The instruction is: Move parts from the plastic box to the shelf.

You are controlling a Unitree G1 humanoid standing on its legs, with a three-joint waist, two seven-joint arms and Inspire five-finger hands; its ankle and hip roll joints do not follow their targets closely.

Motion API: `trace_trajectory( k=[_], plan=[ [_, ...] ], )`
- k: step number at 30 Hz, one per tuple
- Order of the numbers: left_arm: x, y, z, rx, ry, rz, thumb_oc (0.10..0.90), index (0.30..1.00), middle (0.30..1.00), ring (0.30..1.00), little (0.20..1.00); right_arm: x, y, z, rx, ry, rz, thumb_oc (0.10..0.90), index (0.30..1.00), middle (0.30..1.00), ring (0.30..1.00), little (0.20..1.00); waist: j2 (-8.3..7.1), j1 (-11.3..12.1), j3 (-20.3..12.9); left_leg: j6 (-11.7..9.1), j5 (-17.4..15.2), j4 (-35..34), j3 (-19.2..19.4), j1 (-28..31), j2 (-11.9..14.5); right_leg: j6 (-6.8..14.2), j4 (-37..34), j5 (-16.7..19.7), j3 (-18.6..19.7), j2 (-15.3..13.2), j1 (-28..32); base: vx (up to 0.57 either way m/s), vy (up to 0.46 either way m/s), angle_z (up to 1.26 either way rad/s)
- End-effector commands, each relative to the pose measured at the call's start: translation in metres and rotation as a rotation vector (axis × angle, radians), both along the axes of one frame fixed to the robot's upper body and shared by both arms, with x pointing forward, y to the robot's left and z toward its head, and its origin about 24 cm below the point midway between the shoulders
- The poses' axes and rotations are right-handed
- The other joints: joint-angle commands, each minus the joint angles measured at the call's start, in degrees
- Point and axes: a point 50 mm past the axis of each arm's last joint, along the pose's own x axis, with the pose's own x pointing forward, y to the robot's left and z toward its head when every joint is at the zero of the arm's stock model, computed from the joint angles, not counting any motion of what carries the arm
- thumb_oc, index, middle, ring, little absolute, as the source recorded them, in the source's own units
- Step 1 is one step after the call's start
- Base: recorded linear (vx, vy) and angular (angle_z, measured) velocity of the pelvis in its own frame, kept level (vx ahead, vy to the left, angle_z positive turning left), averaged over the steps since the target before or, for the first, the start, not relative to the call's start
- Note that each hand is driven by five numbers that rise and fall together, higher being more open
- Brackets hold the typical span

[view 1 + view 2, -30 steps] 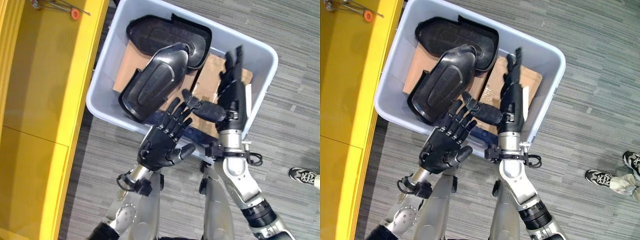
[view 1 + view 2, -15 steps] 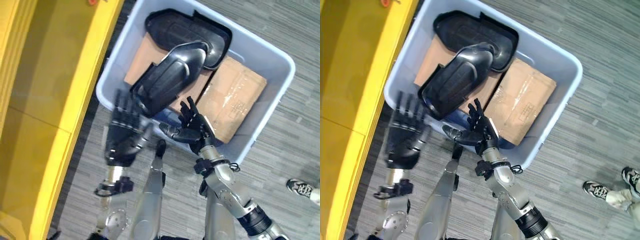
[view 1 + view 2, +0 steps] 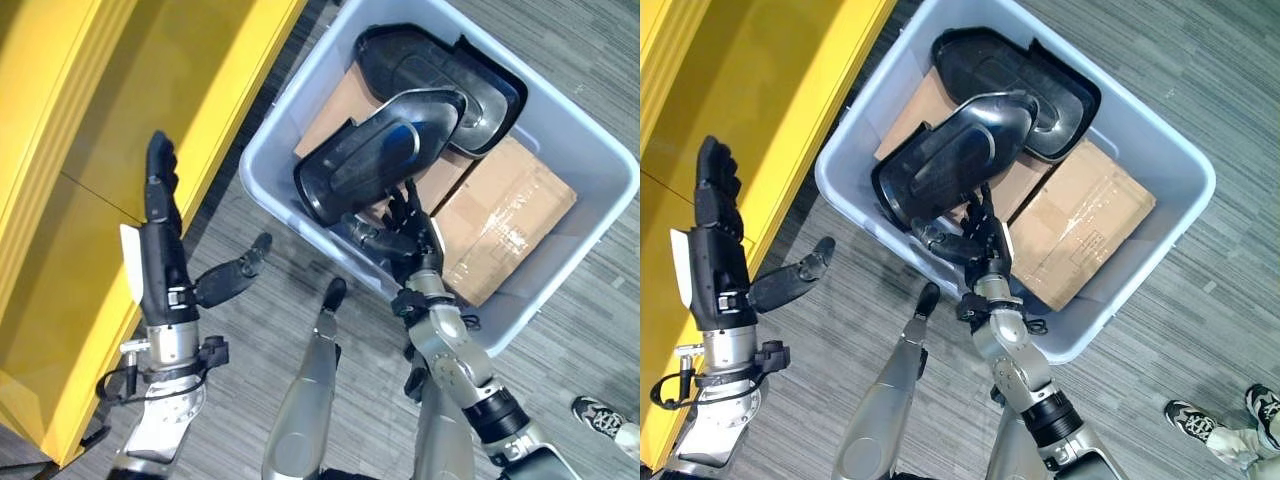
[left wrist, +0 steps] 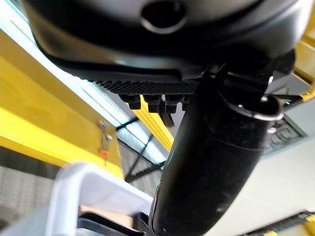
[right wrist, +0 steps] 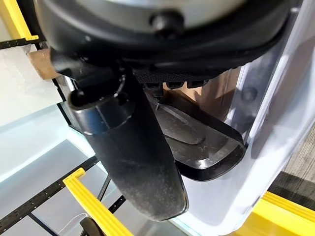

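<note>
Left eye view: the right hand reaches with loose, empty fingers under a black part lying in the plastic box, while the left hand hangs straight-fingered beside the yellow shelf. Pickup appears under way; next, the fingers must close on the part's edge.

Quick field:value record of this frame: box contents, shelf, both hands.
box: grey plastic box on the floor beside the yellow shelf
contents: two black parts, near part overlapping far part, on cardboard
left hand: left hand open, fingers straight, over the shelf edge, holding nothing
right hand: right hand open, at the near part's lower edge
bystander: shoe on the floor
</note>
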Motion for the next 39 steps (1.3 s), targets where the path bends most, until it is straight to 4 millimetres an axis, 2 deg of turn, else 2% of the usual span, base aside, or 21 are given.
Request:
trace_trajectory(
  k=[1,9,16,24,29,38,39],
  plan=[
    [-0.017,-0.014,0.037,0.005,-0.243,-0.152,0.900,1.000,1.000,1.000,1.000,0.000,0.007,0.036,0.141,-0.142,0.014,0.900,1.000,1.000,1.000,1.000,2.41,1.00,-1.27,4.80,4.76,-4.83,4.13,0.71,-2.74,-1.41,0.03,-0.34,-0.77,1.92,5.63,0.00,-0.002,0.06],
    [-0.015,-0.024,0.035,0.010,-0.220,-0.235,0.900,1.000,1.000,1.000,1.000,0.003,0.018,0.019,0.222,-0.020,0.086,0.900,1.000,1.000,1.000,1.000,1.65,1.30,-1.27,4.61,4.93,-4.88,4.07,-0.21,-2.57,-1.09,-0.95,0.07,-1.11,2.10,5.81,0.00,-0.006,0.05],
    [-0.014,-0.028,0.033,0.015,-0.196,-0.273,0.900,1.000,1.000,1.000,1.000,0.010,0.017,0.019,0.299,0.014,0.084,0.900,1.000,1.000,1.000,1.000,1.79,1.48,-1.27,4.57,4.87,-4.64,4.02,-0.44,-2.71,-1.10,-1.29,0.10,-1.14,2.13,6.11,0.00,0.000,0.00],
    [-0.014,-0.032,0.035,0.013,-0.198,-0.310,0.900,1.000,1.000,1.000,1.000,0.010,0.013,0.022,0.372,0.045,0.076,0.900,1.000,1.000,1.000,1.000,1.02,1.31,-1.27,4.54,4.89,-4.78,4.39,-0.94,-2.63,-0.79,-2.71,0.64,-1.31,2.28,6.63,0.00,0.000,0.00],
    [-0.015,-0.033,0.033,0.009,-0.189,-0.320,0.900,1.000,1.000,1.000,1.000,0.006,0.011,0.018,0.389,0.048,0.078,0.900,1.000,1.000,1.000,1.000,0.83,0.90,-1.27,4.52,4.88,-4.89,4.57,-1.02,-2.52,-0.64,-2.97,0.90,-1.12,2.39,6.53,0.00,0.000,0.00],
    [-0.019,-0.037,0.030,-0.014,-0.197,-0.311,0.900,1.000,1.000,1.000,1.000,-0.014,0.012,0.006,0.369,0.053,0.183,0.900,1.000,1.000,1.000,1.000,0.37,-0.52,-1.27,4.48,5.14,-5.51,5.38,-1.40,-2.09,-0.22,-3.60,1.57,-0.30,2.81,5.80,0.00,0.001,0.00],
    [-0.020,-0.038,0.030,-0.005,-0.203,-0.305,0.900,1.000,1.000,1.000,1.000,-0.022,0.010,0.005,0.346,0.015,0.190,0.900,1.000,1.000,1.000,1.000,0.14,-1.00,-1.27,4.44,5.23,-5.72,5.55,-1.53,-1.90,-0.07,-3.64,1.81,-0.13,2.92,5.44,0.00,0.000,0.00]
  ],
)
